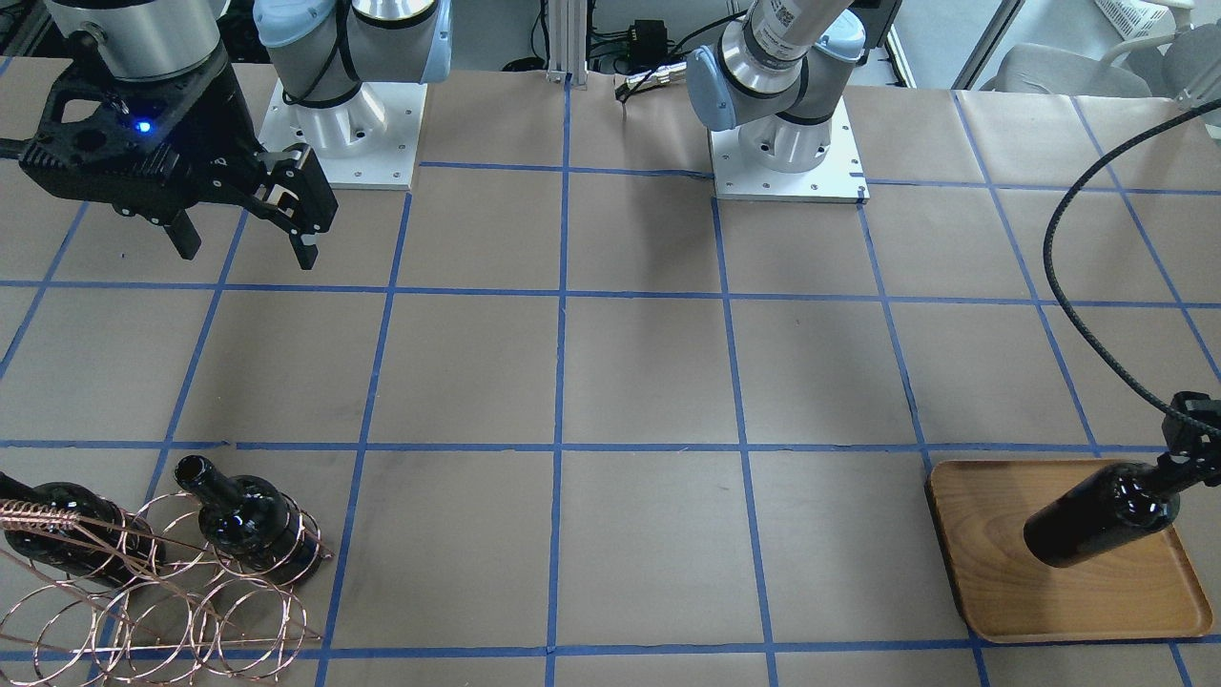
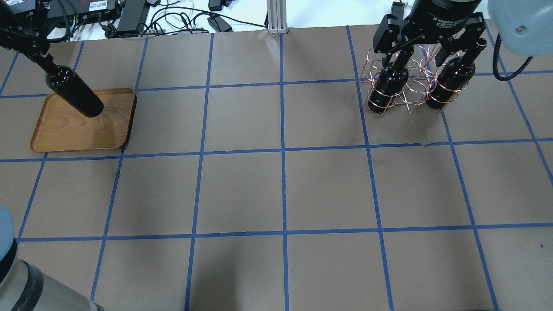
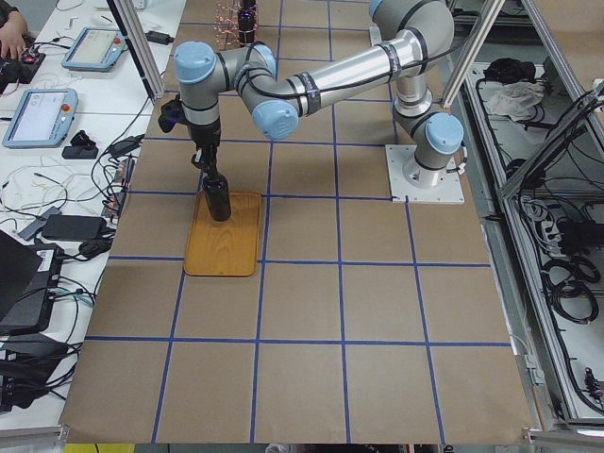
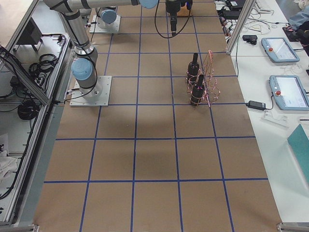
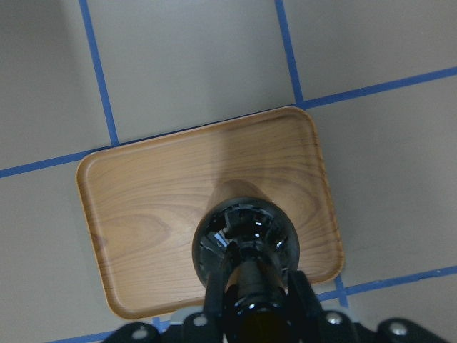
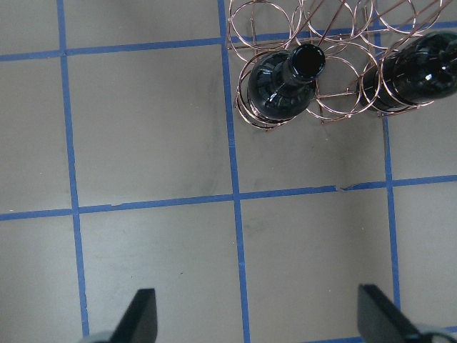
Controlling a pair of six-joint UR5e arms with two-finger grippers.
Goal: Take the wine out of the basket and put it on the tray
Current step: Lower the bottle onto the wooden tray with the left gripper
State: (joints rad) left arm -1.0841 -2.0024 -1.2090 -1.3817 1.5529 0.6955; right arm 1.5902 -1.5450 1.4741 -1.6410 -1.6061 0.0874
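Left gripper [image 5: 253,289] — wine [image 5: 244,230] neck between jaws

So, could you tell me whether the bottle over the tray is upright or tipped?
Upright: the left gripper holds the wine bottle by its neck, base down over the tray. Whether it touches the tray, I cannot tell.

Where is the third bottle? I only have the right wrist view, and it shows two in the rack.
Observer: The left gripper is shut on the neck of a wine bottle, over the tray.
Operator: Is it set down?
Observer: The left-side view shows it upright. I cannot tell whether its base touches the wood.
Operator: Any more bottles in the rack outside my frame?
Observer: No. The right-side view shows the whole basket holding just a far bottle and a near bottle.
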